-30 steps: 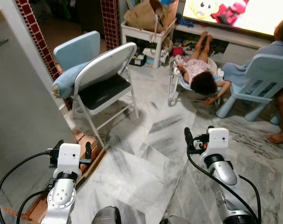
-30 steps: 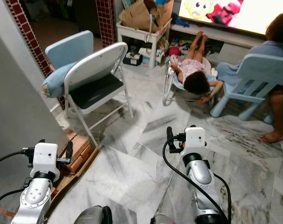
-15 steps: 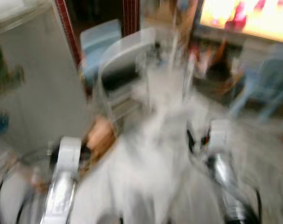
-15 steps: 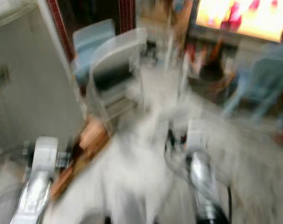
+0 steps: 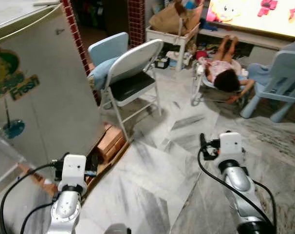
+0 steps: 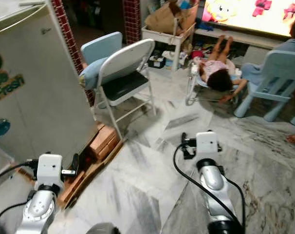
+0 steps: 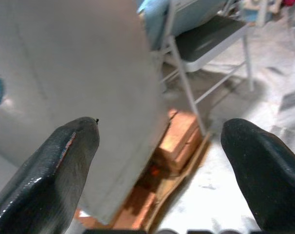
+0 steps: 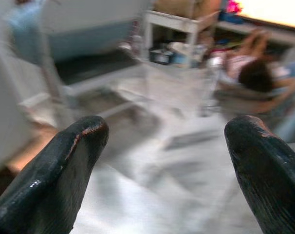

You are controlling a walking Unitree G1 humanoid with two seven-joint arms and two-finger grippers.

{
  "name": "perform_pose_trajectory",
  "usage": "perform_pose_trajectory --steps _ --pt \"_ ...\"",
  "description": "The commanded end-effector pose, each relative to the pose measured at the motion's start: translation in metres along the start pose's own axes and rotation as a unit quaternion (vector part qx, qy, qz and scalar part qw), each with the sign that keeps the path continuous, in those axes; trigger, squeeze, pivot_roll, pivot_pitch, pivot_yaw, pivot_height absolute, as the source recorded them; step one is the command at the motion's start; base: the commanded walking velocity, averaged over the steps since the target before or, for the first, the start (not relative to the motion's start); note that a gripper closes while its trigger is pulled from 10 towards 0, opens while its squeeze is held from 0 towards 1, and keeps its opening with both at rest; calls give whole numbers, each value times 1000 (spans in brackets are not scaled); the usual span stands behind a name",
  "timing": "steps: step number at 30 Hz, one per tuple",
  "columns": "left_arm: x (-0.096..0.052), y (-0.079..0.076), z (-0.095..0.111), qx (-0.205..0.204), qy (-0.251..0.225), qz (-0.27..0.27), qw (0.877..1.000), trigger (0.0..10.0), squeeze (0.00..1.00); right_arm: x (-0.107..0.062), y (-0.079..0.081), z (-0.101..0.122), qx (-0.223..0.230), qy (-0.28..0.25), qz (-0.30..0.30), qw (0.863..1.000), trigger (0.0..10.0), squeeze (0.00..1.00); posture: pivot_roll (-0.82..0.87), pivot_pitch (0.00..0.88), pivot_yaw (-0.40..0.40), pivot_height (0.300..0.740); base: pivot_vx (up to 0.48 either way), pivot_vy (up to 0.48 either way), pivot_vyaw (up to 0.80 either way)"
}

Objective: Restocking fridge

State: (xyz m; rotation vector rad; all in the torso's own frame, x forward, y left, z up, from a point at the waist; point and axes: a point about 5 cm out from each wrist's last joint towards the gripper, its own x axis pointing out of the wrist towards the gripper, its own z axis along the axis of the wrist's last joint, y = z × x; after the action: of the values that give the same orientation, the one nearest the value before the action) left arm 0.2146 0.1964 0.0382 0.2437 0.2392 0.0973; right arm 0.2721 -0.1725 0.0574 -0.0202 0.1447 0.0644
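Note:
The grey fridge [image 5: 45,83] stands at my left with its door shut, a green "Fresh" sticker on its front. In the left wrist view its door is close ahead. My left gripper [image 5: 73,162] is held low beside the fridge's lower corner, open, with nothing between its fingers [image 7: 64,161]. Over the marble floor to the right my right gripper [image 5: 219,142] is open as well and holds nothing; its fingers [image 8: 74,156] point toward the chairs.
Bricks and boards [image 5: 111,141] lie under the fridge's corner. A white folding chair [image 5: 133,78] and a blue cushioned chair [image 5: 106,48] stand beyond it. A child lies in a bouncer [image 5: 220,73] by a light blue plastic chair [image 5: 284,83]. Marble floor [image 5: 157,170] lies ahead.
The whole view has swung to the left after a blurred moment, so the fridge front now takes up the left side. Both arms keep the same posture.

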Motion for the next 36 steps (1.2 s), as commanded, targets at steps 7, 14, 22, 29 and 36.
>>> perform_pose_trajectory --steps 7,14,22,29,36 --pt "-3 -6 -3 -14 9 -15 1000 10000 0 -6 -19 -4 -9 11 -32 999 10000 0 -6 22 34 740 0 458 0" --pt "1 -6 1 -23 6 -14 1000 10000 0 -4 -22 -4 -9 19 -32 999 10000 0 -6 35 27 740 0 440 0" --pt "-2 -8 -2 -25 9 -21 999 10000 0 -4 -20 -10 -38 31 -41 998 10000 0 -2 35 12 740 -30 421 0" --pt "-5 -8 -6 -22 14 -19 999 10000 0 -2 -21 -11 -42 49 -36 997 10000 0 -3 30 2 740 -171 420 0" --pt "-9 -2 -15 -10 27 -22 999 10000 0 -3 -25 -10 -33 42 -38 998 10000 0 -4 33 4 740 0 420 0"
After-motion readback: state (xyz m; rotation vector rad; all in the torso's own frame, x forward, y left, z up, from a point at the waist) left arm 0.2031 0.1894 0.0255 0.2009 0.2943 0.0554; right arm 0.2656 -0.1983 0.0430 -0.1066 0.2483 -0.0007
